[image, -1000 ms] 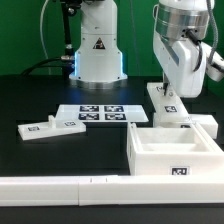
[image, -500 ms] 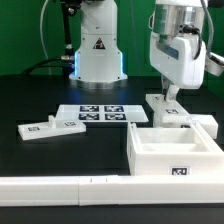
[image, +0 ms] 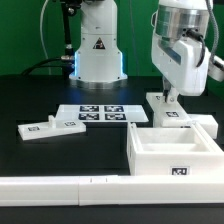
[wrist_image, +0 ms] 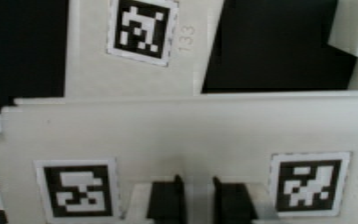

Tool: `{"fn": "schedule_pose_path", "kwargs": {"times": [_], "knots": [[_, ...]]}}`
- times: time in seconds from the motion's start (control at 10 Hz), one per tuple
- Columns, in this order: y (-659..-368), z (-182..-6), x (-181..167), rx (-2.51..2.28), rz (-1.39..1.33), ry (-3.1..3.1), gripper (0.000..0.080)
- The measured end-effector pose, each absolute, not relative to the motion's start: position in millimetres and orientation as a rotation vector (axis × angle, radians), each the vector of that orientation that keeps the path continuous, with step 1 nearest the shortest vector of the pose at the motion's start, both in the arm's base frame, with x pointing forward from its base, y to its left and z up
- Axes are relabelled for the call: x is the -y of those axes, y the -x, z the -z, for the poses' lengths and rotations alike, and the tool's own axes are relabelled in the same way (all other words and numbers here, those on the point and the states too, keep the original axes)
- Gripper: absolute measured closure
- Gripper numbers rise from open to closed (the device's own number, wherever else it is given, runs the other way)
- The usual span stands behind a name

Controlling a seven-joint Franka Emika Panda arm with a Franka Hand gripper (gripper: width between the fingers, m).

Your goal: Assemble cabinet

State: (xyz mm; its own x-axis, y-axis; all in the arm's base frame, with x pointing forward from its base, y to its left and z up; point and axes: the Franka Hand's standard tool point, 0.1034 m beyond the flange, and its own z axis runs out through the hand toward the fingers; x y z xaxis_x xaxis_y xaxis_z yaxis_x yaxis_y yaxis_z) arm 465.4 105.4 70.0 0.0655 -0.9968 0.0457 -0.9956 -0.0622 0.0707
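Note:
The cabinet's white box (image: 175, 150) stands at the front on the exterior view's right, with a tag on its front wall. A flat white cabinet panel (image: 163, 108) with a tag lies just behind it. My gripper (image: 169, 97) is down on that panel's middle. In the wrist view the two dark fingers (wrist_image: 163, 200) stand close together with a thin white strip between them, shut on the panel (wrist_image: 194, 140), which carries a tag on either side of them. Another tagged white piece (wrist_image: 140, 60) lies beyond. A second flat panel (image: 48, 127) lies on the exterior view's left.
The marker board (image: 100, 114) lies in the middle of the black table. A long white rail (image: 70, 190) runs along the front edge. The robot's base (image: 97, 55) stands at the back, with cables beside it.
The gripper has stayed in about the same place and stands more upright over the panel. In the last half second it has hardly moved.

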Motion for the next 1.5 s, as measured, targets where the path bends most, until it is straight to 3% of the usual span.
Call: {"fn": "schedule_pose_path", "kwargs": {"times": [0.5,0.7,1.1,1.5], "knots": [[-468,-65.6,-105,2.158,-0.066,-2.254,0.0735],[-455,-52.5,-117,2.106,-0.029,-2.256,0.0735],[-466,-59.2,-119,2.125,-0.038,-2.263,0.0735],[-458,-58.0,-112,2.179,-0.068,-2.245,0.0735]]}}
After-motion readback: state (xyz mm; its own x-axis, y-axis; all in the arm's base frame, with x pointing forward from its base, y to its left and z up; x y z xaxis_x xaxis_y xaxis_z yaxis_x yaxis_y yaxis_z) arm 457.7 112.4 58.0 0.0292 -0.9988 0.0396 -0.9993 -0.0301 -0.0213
